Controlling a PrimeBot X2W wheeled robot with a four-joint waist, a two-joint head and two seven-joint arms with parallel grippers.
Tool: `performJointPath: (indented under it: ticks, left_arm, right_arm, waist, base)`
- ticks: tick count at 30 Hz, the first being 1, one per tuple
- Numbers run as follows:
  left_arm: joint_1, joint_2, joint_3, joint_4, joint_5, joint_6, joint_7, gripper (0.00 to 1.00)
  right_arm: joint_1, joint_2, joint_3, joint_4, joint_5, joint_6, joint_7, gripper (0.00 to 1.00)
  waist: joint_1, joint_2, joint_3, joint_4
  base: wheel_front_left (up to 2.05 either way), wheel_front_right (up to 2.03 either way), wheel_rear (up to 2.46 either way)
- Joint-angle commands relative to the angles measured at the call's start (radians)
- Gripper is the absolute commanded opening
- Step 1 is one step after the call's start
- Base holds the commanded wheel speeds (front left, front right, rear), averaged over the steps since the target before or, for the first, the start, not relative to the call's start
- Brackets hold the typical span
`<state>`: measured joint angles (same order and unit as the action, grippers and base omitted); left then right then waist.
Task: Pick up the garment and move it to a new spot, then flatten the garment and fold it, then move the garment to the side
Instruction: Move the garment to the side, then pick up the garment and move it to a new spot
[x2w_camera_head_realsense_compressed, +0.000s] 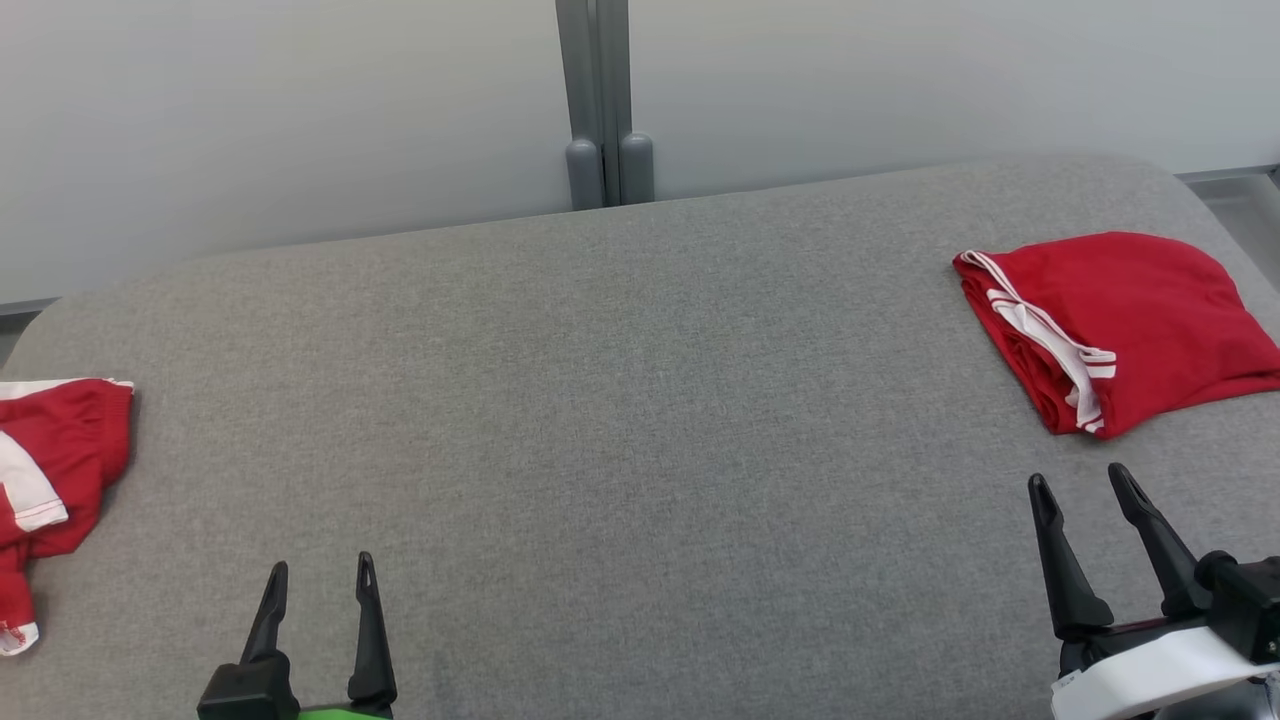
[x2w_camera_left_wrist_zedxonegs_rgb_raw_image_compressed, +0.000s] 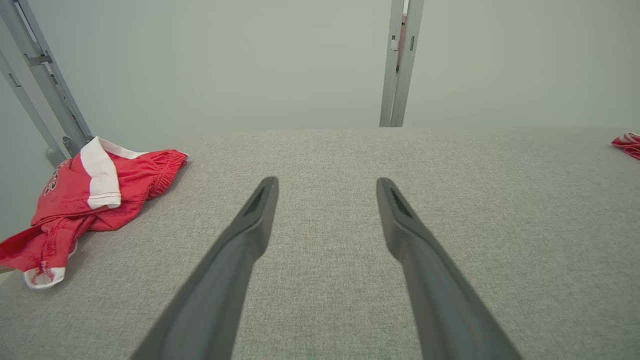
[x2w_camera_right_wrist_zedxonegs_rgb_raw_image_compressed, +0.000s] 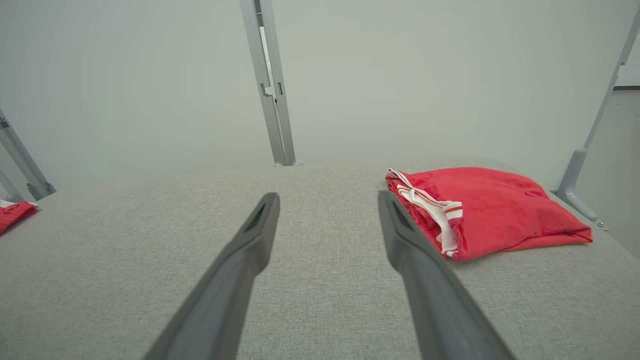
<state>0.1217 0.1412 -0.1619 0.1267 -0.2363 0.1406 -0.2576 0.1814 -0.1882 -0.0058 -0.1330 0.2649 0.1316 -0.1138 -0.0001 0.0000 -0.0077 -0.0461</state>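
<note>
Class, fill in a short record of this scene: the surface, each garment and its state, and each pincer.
Surface: grey fabric table
Right side: folded red garment, white-striped trim
Left edge: crumpled red garment, white trim, unfolded
Left pincer: open, holding nothing
Right pincer: open, holding nothing, near the folded red garment, not touching it

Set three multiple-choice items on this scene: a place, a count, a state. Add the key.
1. Where is the folded garment? A. table, right end B. centre C. floor
2. How many red garments lie on the table? A. one B. two C. three
3. The left gripper is: A. shut on cloth B. open, empty C. shut, empty
Key: 1 A, beyond the right gripper; 2 B, a crumpled garment lies at the left end too; 3 B, its fingers stand apart over bare table.
</note>
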Motion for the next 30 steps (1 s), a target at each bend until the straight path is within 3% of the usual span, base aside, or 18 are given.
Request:
performJointPath:
  ticks: [1, 12, 17, 30]
  left_arm:
    - [0.012, 0.006, 0.002, 0.001, 0.001, 0.004, -0.005, 1.00]
    - [-0.010, 0.009, 0.003, 0.013, -0.005, 0.003, -0.008, 1.00]
    - [-0.029, 0.004, 0.000, 0.010, -0.002, 0.005, -0.007, 1.00]
    - [-0.176, -0.022, 0.017, 0.014, 0.007, -0.033, -0.006, 1.00]
  right_arm:
    - [0.012, 0.000, -0.004, -0.008, -0.007, -0.002, 0.007, 1.00]
    - [0.024, 0.002, -0.019, -0.035, -0.015, -0.002, 0.022, 1.00]
    - [0.027, 0.001, -0.029, -0.046, -0.020, -0.002, 0.027, 1.00]
    - [-0.031, -0.024, -0.024, -0.140, -0.020, -0.002, 0.053, 1.00]
  waist:
    - [0.0001, 0.0000, -0.003, 0.002]
    - [0.0001, 0.0000, -0.002, 0.006]
    - [0.0001, 0.0000, 0.006, 0.045]
    - [0.0001, 0.0000, 0.101, 0.345]
  base:
    - [0.00, 0.00, 0.00]
    - [0.00, 0.00, 0.00]
    - [0.00, 0.00, 0.00]
    - [0.00, 0.00, 0.00]
